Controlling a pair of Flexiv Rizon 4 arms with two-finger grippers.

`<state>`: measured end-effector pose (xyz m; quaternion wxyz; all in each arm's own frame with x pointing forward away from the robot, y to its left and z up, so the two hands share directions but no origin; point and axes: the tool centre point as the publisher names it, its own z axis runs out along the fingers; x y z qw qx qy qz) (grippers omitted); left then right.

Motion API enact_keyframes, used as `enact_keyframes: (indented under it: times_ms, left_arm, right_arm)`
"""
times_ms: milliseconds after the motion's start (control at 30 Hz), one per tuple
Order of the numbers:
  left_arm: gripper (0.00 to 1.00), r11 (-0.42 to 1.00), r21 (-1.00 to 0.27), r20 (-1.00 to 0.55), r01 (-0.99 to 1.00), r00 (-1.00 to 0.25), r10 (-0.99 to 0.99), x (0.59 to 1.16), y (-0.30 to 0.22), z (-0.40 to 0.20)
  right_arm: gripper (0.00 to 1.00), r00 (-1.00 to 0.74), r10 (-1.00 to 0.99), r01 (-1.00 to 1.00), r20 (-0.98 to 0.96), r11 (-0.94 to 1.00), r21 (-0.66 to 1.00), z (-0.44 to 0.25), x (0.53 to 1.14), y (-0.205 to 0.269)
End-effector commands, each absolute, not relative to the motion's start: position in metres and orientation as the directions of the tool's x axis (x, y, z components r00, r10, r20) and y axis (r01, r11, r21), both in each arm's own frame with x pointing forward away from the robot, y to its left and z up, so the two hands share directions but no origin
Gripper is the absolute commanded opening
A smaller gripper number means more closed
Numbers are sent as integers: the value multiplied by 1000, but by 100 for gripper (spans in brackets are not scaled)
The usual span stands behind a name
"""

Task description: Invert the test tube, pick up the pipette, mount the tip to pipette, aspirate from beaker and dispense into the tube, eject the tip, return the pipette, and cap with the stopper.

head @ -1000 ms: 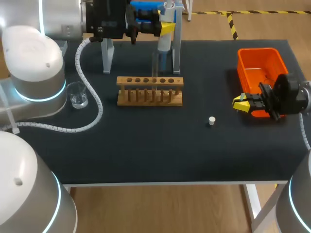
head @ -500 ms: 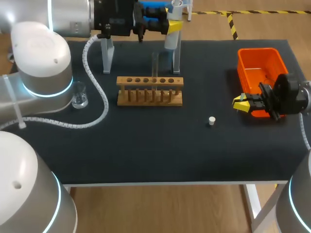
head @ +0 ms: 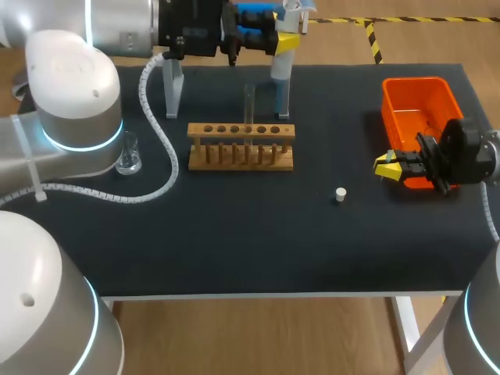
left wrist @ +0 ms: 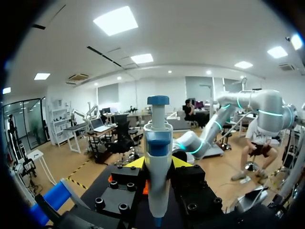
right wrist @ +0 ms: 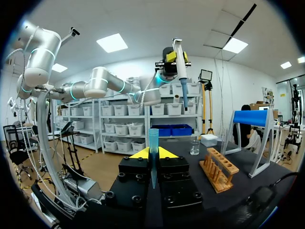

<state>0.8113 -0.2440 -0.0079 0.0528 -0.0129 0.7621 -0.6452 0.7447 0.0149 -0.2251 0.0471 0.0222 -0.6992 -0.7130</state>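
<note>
My left arm (head: 74, 94) has shifted slightly toward the right along the back of the black table (head: 234, 242) over the last second without rising, and what it carries hangs clear of the grey frame stand with the blue top bar (head: 172, 90). I take that to mean the pick-up step is done and the carry toward the tip has begun. The orange plastic bin (head: 414, 101) at the right edge has not moved, nor has the right gripper (head: 391, 166) just in front of it. The slotted wooden rack (head: 241, 148) sits mid-table as before. My left gripper (head: 277, 39) is pinching the white and blue pipette (head: 283, 55) by its body. In the left wrist view the barrel stands upright between the yellow tips, plunger end up. From the right wrist view the pipette (right wrist: 181, 71) hangs nozzle down, high above the rack. The small clear glass beaker (head: 127, 152) stays by the left arm's base, well apart from both tools. The clear glass test tube (head: 250, 101) stands in the rack; I cannot tell which end is up. The right gripper (right wrist: 152, 153) is pressed onto the slim translucent blue pipette tip (right wrist: 153, 143), held point down, ready for mounting. The small white stopper (head: 341, 194) lies untouched on the cloth between rack and bin.
</note>
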Motion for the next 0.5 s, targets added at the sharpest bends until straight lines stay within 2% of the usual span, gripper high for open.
enact_keyframes:
  times_ms: [33, 500]
  left_arm:
    - [0, 173, -984, -60, 46, -995, -74, 814, -244, -7]
    - [0, 171, -985, -49, 37, -997, -67, 812, -244, -7]
  right_arm:
    - [0, -994, -99, 35, 34, -18, 999, -225, 744, 14]
    - [0, -994, -99, 35, 34, -18, 999, -225, 744, 14]
